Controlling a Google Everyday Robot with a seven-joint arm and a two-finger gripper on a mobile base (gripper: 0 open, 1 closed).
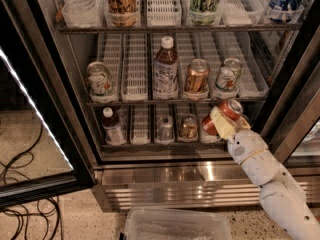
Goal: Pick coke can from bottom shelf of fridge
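The fridge (85, 149) stands open, its glass door swung to the left. My gripper (223, 120) is at the right end of the bottom shelf (145, 143), in front of it. It is shut on the coke can (226, 113), a red can with a silver top, held tilted just outside the shelf's front edge. The cream fingers (219, 123) wrap the can's side. My white arm runs down to the lower right.
On the bottom shelf stand a dark bottle (113, 126), a silver can (165, 128) and a copper-brown can (188, 127). The middle shelf holds cans and a brown bottle (165, 69). A clear plastic bin (175, 225) sits on the floor. Cables (20, 184) lie at the left.
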